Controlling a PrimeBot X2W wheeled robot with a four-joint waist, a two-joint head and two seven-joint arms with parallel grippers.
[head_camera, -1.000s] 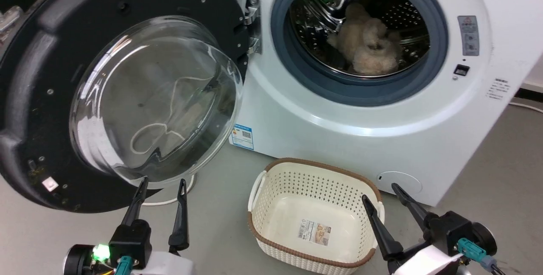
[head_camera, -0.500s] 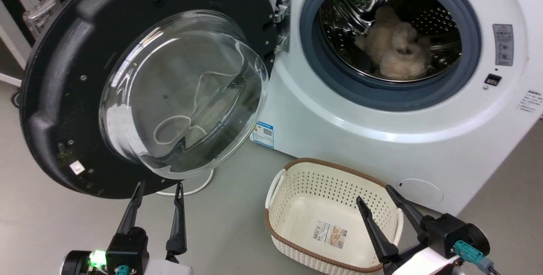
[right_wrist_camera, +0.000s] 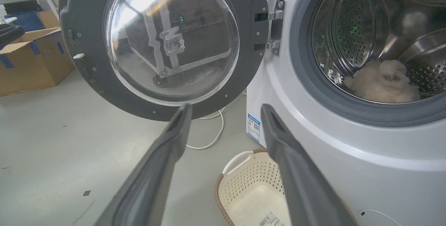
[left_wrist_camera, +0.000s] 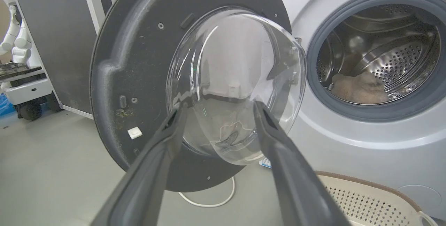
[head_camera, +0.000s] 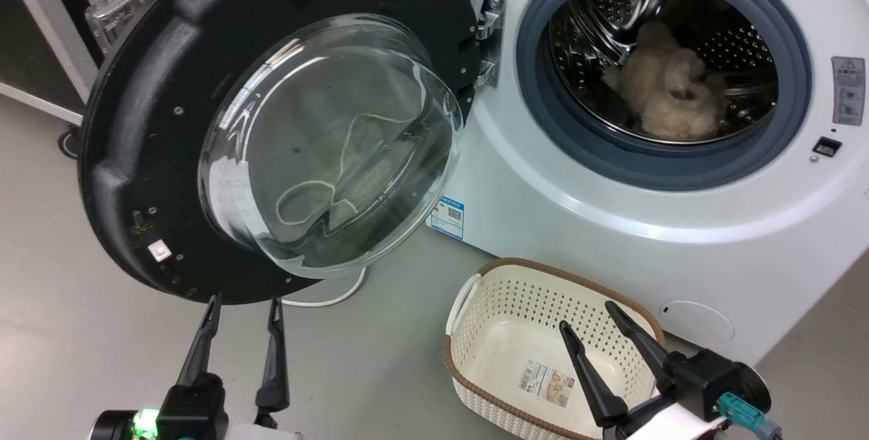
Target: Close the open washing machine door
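The washing machine door [head_camera: 142,127], black-rimmed with a bulging glass bowl [head_camera: 333,141], hangs wide open on its hinge [head_camera: 490,39] at the left of the white washing machine [head_camera: 611,223]. The same door [left_wrist_camera: 139,79] [right_wrist_camera: 254,44] faces both wrist cameras. A fluffy beige item [head_camera: 669,97] lies in the steel drum. My left gripper [head_camera: 246,304] is open just below the door's lower rim, apart from it. My right gripper [head_camera: 587,318] is open above the basket, holding nothing.
A cream perforated basket [head_camera: 502,290] with a brown rim stands on the floor before the washer. A white cable [head_camera: 333,297] loops under the door. A dark cabinet [left_wrist_camera: 59,44] stands left of the door, and a cardboard box [right_wrist_camera: 31,62] sits further off.
The head camera has shifted, so door, washer and basket sit further right in the picture. Both grippers stay open and sit slightly lower in the picture. The door's opening angle looks unchanged.
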